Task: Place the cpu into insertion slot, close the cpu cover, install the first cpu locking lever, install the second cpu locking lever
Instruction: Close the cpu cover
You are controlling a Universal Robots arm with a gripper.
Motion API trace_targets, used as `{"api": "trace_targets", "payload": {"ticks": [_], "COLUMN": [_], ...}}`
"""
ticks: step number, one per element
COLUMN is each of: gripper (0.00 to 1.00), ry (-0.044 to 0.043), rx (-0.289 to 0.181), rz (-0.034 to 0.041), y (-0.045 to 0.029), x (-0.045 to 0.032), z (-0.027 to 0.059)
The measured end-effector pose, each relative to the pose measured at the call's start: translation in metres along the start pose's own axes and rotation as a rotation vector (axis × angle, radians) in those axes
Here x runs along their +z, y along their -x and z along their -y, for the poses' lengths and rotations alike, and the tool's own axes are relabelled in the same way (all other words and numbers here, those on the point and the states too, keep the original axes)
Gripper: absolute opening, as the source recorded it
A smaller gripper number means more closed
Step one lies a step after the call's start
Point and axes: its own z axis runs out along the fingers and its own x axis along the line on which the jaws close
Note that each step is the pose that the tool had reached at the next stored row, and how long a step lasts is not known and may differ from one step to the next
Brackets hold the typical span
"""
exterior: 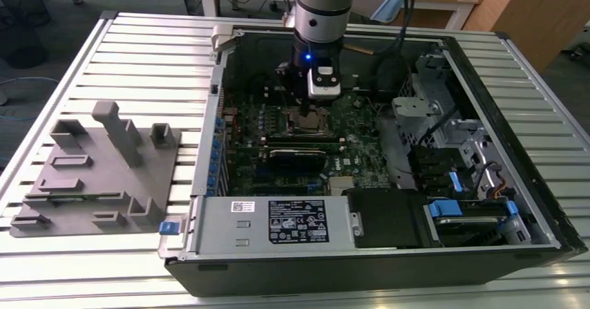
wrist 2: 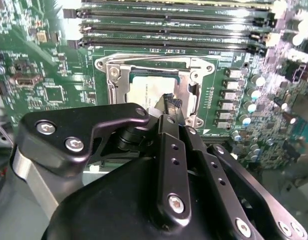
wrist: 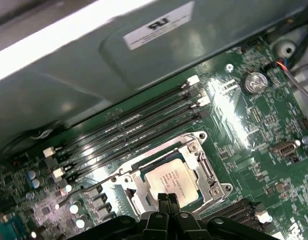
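Fingertips (wrist: 164,202) of the hand (wrist 2: 171,102) meet, gripping nothing, poised right above one edge of the cpu cover (wrist: 206,167); it appears flat around the cpu (wrist: 171,180), which sits in the insertion slot (exterior: 311,121) directly beneath.

I see the cpu (wrist: 170,181), a pale silver-grey square, lying flat in the insertion slot (exterior: 316,124) on the green board (wrist: 254,145). The cpu cover (wrist: 208,172), a thin silvery frame, lies down around it, and the chip's face shows through its window.
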Motion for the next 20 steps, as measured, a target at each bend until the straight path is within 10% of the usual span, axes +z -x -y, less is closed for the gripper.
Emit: {"api": "trace_targets", "payload": {"ticks": [9,20], "gripper": [0.11,0.11], "ry": [-0.0006,-0.0007], "rx": [-0.145,-0.183], "rz": [-0.0014,-0.0018], "y": [0.0000,0.0000], "x": [0.0003,0.0003], "z": [0.0000,0.0000]}}
